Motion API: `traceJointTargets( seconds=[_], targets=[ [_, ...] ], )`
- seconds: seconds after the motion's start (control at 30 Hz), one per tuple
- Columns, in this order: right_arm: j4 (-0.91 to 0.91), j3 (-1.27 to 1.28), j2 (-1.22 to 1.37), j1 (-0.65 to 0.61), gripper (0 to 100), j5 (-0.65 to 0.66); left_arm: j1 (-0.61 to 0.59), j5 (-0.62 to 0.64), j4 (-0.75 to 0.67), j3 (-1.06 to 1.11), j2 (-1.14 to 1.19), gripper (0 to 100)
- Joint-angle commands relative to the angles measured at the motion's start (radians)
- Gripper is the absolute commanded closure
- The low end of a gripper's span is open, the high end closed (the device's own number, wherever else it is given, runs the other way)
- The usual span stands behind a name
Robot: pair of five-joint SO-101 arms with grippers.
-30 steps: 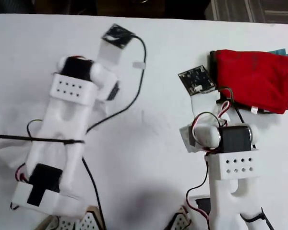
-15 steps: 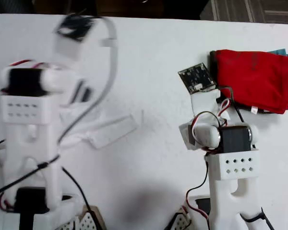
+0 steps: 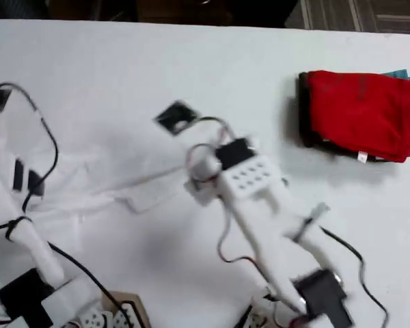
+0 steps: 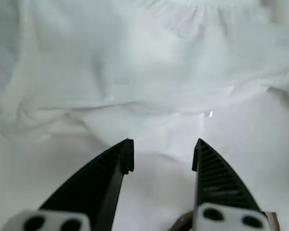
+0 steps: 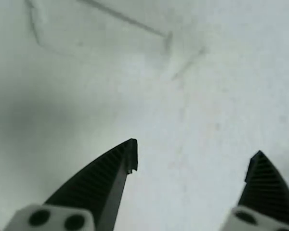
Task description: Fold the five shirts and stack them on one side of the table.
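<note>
Lying unfolded: 1 white shirt (image 3: 102, 181)
Stacked: 3, red shirt (image 3: 362, 113) over black shirt (image 3: 304, 109) and teal shirt (image 3: 403, 74)
Grippers: 2, left gripper (image 4: 164, 154) parted, right gripper (image 5: 192, 159) wide, both empty

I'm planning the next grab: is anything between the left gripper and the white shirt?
Nothing visible does. The left gripper, jaws open, hangs just over the white shirt, with only its crumpled cloth ahead.

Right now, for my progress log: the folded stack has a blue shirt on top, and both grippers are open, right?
No: the high view shows a red shirt on top of the stack; left gripper and right gripper are both open.
</note>
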Motion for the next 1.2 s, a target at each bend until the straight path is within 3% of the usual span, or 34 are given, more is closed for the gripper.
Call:
traceJointTargets(
  seconds=[0.0,0.27,0.63,0.7,0.83,0.93,1.0,1.17],
  targets=[
    [-0.073,-0.078,0.127,-0.070,64.4,-0.009,-0.058,-0.006,-0.032,0.039,-0.037,78],
    [-0.156,-0.238,0.397,-0.097,64.4,-0.175,-0.118,-0.006,-0.115,0.120,-0.037,78],
    [-0.062,-0.555,0.730,-0.087,64.9,-0.184,-0.115,-0.006,-0.127,0.116,-0.038,78],
    [-0.010,-0.597,0.773,-0.087,70.7,-0.180,-0.114,-0.006,-0.144,0.116,-0.038,78],
    [0.064,-0.669,0.862,-0.079,98.5,-0.176,-0.118,-0.015,-0.161,0.116,-0.038,78],
    [0.145,-0.723,0.903,-0.054,94.3,-0.176,-0.118,-0.046,-0.157,0.120,-0.038,78],
    [0.179,-0.779,0.903,-0.018,98.8,-0.176,-0.118,-0.051,-0.153,0.125,-0.038,78],
    [0.255,-0.991,0.851,0.166,98.0,-0.176,-0.115,-0.051,-0.150,0.127,-0.038,78]
  ],
)
